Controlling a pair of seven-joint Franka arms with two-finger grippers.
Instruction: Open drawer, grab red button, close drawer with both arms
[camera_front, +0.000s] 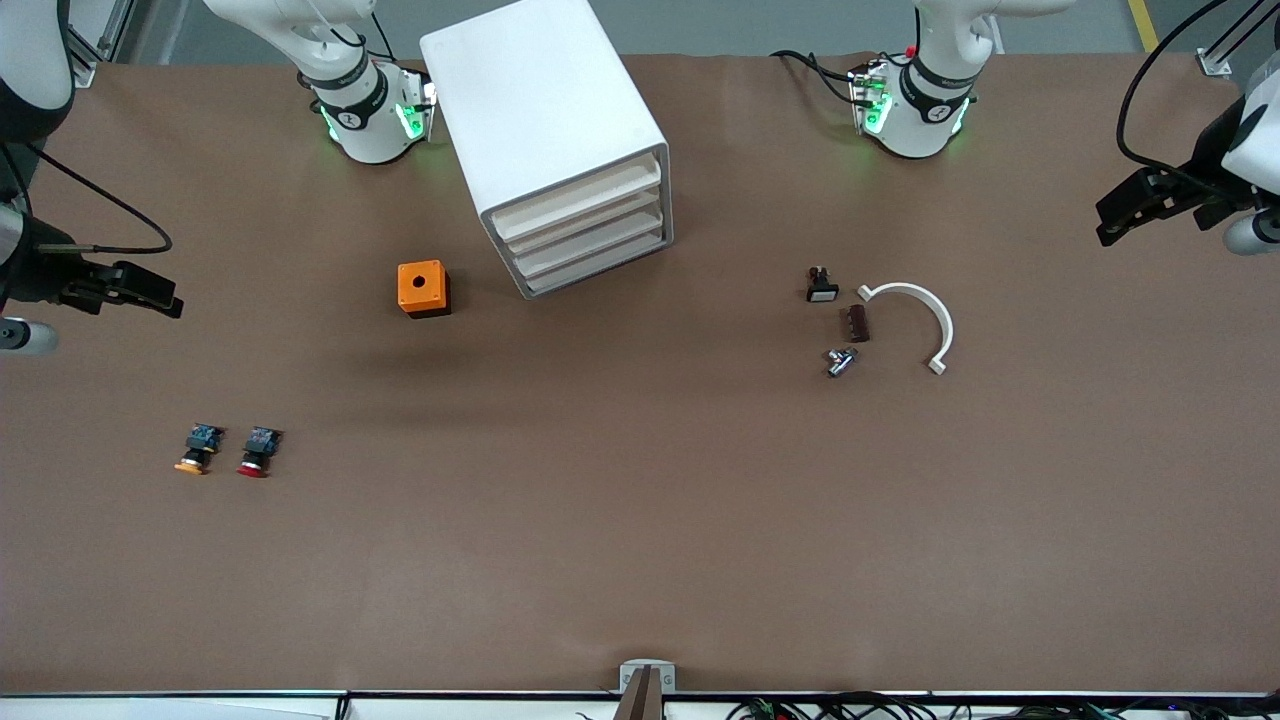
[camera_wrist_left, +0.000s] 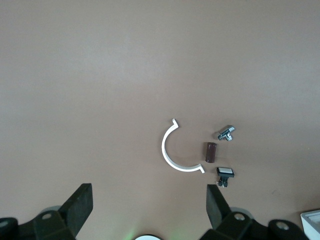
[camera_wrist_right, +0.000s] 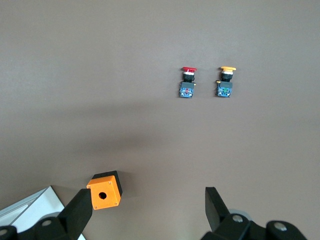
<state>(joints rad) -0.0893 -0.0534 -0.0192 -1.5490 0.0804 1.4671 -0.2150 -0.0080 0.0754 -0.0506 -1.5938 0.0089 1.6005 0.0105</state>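
The white drawer cabinet (camera_front: 545, 130) stands near the robots' bases, and all of its drawers (camera_front: 590, 235) are shut. One corner of it shows in the right wrist view (camera_wrist_right: 30, 206). The red-capped button (camera_front: 257, 452) (camera_wrist_right: 188, 82) lies on its side on the bare table toward the right arm's end, nearer the front camera than the cabinet. My right gripper (camera_front: 145, 292) (camera_wrist_right: 147, 200) hangs open and empty over the table at that end. My left gripper (camera_front: 1125, 212) (camera_wrist_left: 148, 196) hangs open and empty over the left arm's end of the table.
An orange-capped button (camera_front: 198, 450) lies beside the red one. An orange cube with a hole (camera_front: 423, 288) sits beside the cabinet. Toward the left arm's end lie a white curved clip (camera_front: 915, 315), a brown block (camera_front: 858, 323), a metal part (camera_front: 840, 361) and a black switch (camera_front: 821, 286).
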